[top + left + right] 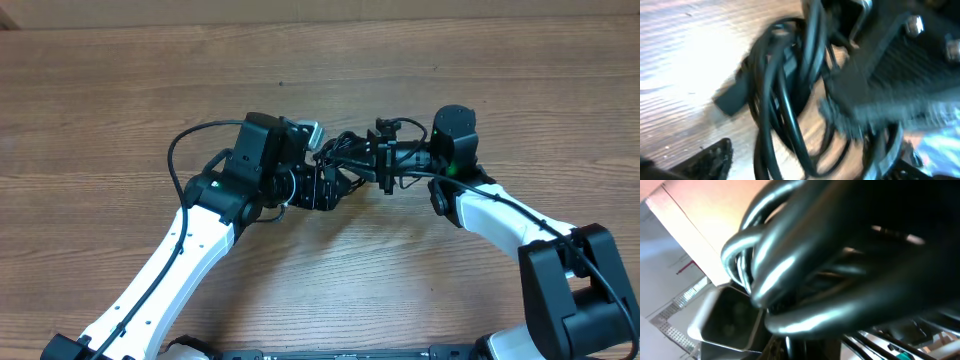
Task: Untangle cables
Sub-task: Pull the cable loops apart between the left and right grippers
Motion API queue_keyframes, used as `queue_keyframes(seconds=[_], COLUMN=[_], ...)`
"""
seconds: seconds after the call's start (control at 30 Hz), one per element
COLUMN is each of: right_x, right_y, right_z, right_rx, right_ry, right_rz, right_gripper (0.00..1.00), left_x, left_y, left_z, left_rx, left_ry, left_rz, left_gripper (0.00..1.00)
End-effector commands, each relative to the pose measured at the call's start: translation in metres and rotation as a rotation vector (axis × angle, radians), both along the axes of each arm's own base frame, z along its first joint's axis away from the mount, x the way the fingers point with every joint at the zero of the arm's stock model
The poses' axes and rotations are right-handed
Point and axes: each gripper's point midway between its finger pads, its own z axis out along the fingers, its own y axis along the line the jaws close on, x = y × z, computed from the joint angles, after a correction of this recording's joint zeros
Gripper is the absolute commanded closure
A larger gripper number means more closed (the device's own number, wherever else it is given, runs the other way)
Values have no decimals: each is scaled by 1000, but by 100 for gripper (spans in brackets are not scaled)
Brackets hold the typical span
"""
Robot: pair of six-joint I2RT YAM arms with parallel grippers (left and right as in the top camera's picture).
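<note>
Black, thin, flexible cables [338, 148] form a small tangled bundle about midway between the left and right edges of the brown wood-grain desk [120, 80]. The bundle sits between the two end effectors, which face each other tip to tip.

The right gripper [352, 156] is closed, and strands of the cables run into its tip, so it is clamped on the cables. In the right wrist view, glossy black loops [805, 270] fill most of the frame, directly in front of the camera.

The left gripper [340, 184] is just beside the bundle, on the side nearer the front edge of the desk. Its jaws stand apart. In the left wrist view, one black fingertip [715, 156] shows at the lower left. Several loops [780, 100] hang in front of it, apart from that fingertip. A black rectangular plug [732, 97] projects from the left side of the loops. The dark body of the right gripper, with two silver bolt heads [914, 24], occupies the upper right.

A small red mark [684, 267] on the pale background wall is too blurred to read.

The left arm's white link [170, 260] rises diagonally from the front left corner, with its wrist turned to the right. The right arm's white link [500, 215] rises from the front right corner, with its wrist turned to the left.
</note>
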Motion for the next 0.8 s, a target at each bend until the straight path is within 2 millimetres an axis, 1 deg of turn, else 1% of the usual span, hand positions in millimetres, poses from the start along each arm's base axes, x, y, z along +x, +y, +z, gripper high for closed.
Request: queue_keyframes(seconds=[0.0,0.07,0.1,0.2,0.27,0.3,0.37,0.43,0.5,0.53,0.6,0.67,0.77], right_x=[-8,-9,-10,-11,-11,-11,-10,-6,1,4,12,18,27], right_y=[9,10,11,12,12,12,12,11,9,7,2,-4,-17], right_z=[15,15,15,15,15,15,15,13,9,6,-7,-25,-51], right_rx=[15,15,15,15,15,15,12,2,-20,-35,-85,-150,-262], right_ry=[-53,-53,-53,-53,-54,-59,-99,-156,-259,-300,-325,-281,-275], right_rz=[29,35,38,42,42,41,37,20,-11,-25,-62,-103,-160], right_gripper=[95,95,96,95,96,96,96,92,83,76,75,75,75], left_x=[14,16,17,18,18,18,18,16,13,11,6,1,-6], left_y=[5,4,4,4,4,4,4,5,6,7,8,7,10], left_z=[6,7,8,9,9,9,8,6,4,2,-1,-3,-8], left_rx=[14,11,10,10,10,11,13,24,34,39,43,42,58], left_ry=[-34,-45,-51,-56,-56,-58,-56,-56,-46,-33,-9,13,47], left_rz=[74,75,77,78,77,75,73,62,55,55,48,37,32], left_gripper=[26,35,41,68,89,96,96,96,96,96,96,96,96])
